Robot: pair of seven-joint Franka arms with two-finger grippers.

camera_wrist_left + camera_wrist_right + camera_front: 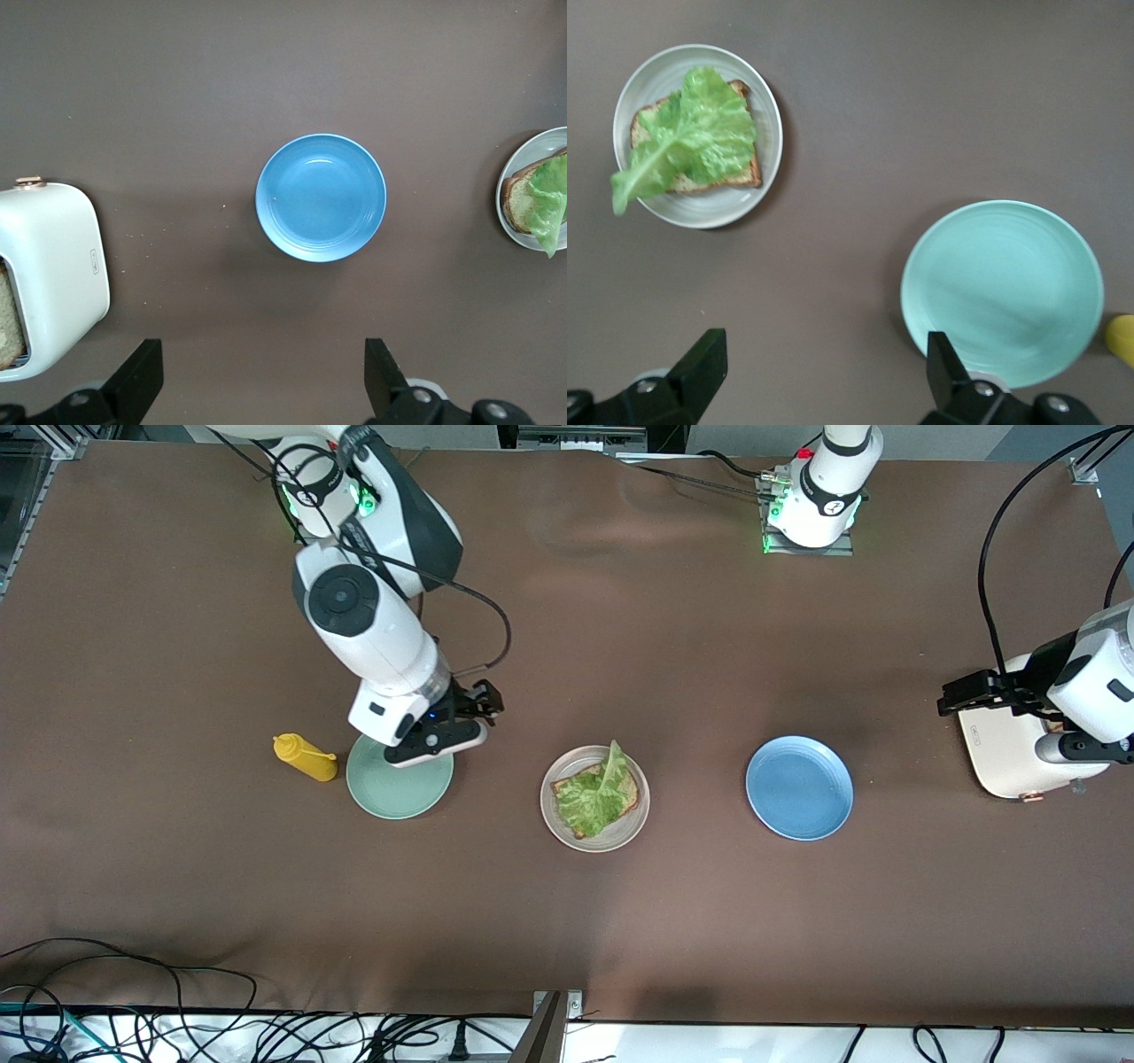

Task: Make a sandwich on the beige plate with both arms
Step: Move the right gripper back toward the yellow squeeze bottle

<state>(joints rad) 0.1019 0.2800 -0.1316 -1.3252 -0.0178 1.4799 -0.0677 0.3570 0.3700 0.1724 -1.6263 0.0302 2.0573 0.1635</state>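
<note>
From my console I see the beige plate (594, 798) at the middle of the brown, matte worktop (567, 921), round with a faintly ridged rim. On it lies one square slice of brown bread (691, 155), grainy at the crust, with a crinkled green lettuce leaf (598, 793) draped over it; the leaf's pale stalk end overhangs the plate's rim. I see no slice on top of the leaf, and the leaf hides most of the slice beneath it.

Toward the right arm's end sits a smooth mint-green plate (399, 786), with a yellow squeeze bottle (304, 757) lying just beside it; in the right wrist view only a sliver of the bottle shows at the edge. The right gripper (461, 717) hangs over the mint plate's rim, covering part of it, jaws released and holding nothing.

Toward the left arm's end is a glossy blue plate (799, 787), shallow and round. Past it stands a cream, rounded toaster (1010, 757), partly covered by the left arm; the left wrist view shows a pale bread slice (9, 319) in its slot, cut off by the frame. The left gripper (966, 691) hovers over the worktop by the toaster, jaws released, empty.
</note>
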